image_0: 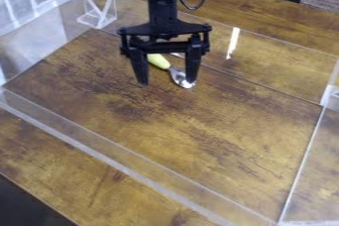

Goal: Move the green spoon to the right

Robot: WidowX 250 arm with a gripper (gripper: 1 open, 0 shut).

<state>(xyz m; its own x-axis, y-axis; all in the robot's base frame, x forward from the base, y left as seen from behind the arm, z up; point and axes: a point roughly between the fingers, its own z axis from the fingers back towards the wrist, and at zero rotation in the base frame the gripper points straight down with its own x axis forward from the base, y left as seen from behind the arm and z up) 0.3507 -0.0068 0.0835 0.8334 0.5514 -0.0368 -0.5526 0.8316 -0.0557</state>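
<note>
The green spoon (162, 60) lies on the wooden table, its yellow-green handle showing between the fingers and its shiny silver bowl (187, 82) peeking out by the right finger. My black gripper (167, 73) points straight down over it, open, with one finger on each side of the spoon. The fingertips hang low, near the table; whether they touch the spoon I cannot tell. Part of the handle is hidden behind the gripper.
The wooden table (199, 131) is fenced by clear acrylic walls, with a low one along the front (119, 161) and one at the back right (272, 56). A clear acrylic stand (95, 12) sits at the back left. White railing is at the far left.
</note>
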